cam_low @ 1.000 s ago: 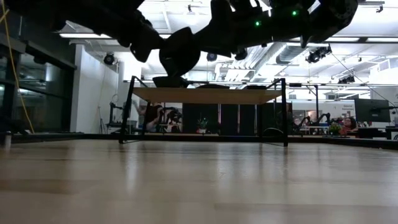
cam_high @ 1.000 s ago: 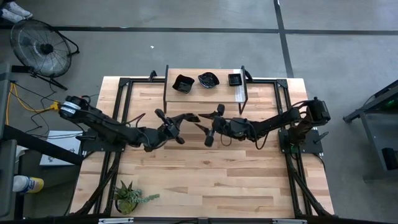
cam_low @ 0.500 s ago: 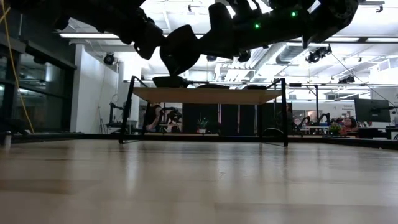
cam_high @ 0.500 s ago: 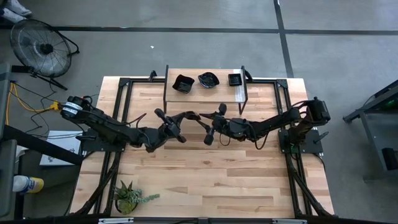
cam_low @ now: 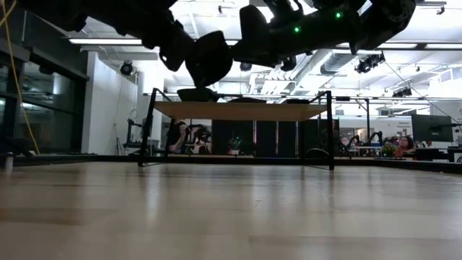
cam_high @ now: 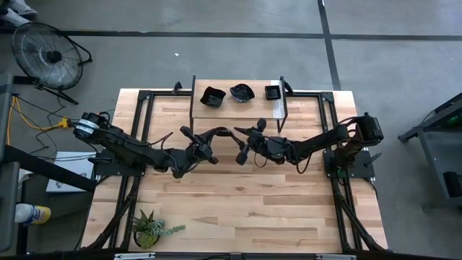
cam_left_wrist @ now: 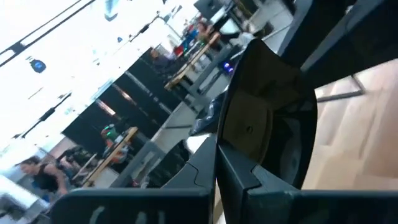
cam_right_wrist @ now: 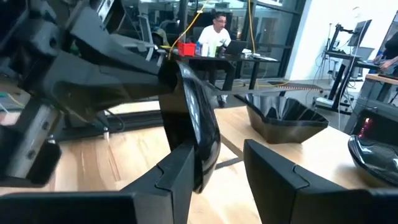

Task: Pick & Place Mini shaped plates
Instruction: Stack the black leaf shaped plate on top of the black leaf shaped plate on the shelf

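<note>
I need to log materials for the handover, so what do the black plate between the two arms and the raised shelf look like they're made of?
The black plate looks like glazed ceramic or glossy plastic, I cannot tell which: a shiny surface with bright reflections along its thin rim. The raised shelf looks like light, unpainted wood with visible grain, on a dark frame, probably metal.

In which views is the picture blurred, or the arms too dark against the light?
Left wrist view: the room behind is smeared, the held black plate clearer. Low view: both arms are silhouettes against bright ceiling lights; the near table is soft. Right wrist view: the shelf plates are fairly sharp.
</note>
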Robot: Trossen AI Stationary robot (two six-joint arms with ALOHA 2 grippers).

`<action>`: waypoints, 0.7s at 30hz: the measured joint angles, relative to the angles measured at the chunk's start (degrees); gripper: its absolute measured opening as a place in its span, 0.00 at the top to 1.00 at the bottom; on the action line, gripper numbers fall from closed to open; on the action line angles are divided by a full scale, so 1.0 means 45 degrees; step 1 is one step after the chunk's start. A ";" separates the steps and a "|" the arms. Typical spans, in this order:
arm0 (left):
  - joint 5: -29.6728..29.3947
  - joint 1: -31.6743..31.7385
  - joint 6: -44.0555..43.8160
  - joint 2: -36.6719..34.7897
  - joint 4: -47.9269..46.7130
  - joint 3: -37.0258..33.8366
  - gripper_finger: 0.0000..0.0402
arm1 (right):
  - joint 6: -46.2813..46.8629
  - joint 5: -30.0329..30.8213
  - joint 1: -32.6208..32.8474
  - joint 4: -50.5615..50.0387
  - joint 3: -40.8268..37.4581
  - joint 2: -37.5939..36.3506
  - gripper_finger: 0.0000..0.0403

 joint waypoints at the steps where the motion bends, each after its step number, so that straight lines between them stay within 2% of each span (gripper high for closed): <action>1: -0.0153 -0.0002 0.0006 0.0000 -0.0041 -0.0006 1.00 | 0.0002 0.0014 0.0000 0.0083 0.0000 0.0000 0.67; 7: -0.0062 0.0100 0.0005 0.0322 0.0735 0.0004 1.00 | 0.0005 0.0174 0.0000 0.0204 0.0000 0.0000 0.67; 14: 0.0909 0.0768 -0.0372 0.0651 0.0968 0.0004 1.00 | -0.0015 0.0238 0.0000 0.0211 0.0000 0.0000 0.67; 21: 0.0855 0.0740 -0.0381 0.0646 0.0984 0.0004 1.00 | 0.0181 0.1300 0.0005 -0.0115 0.0000 0.0000 0.67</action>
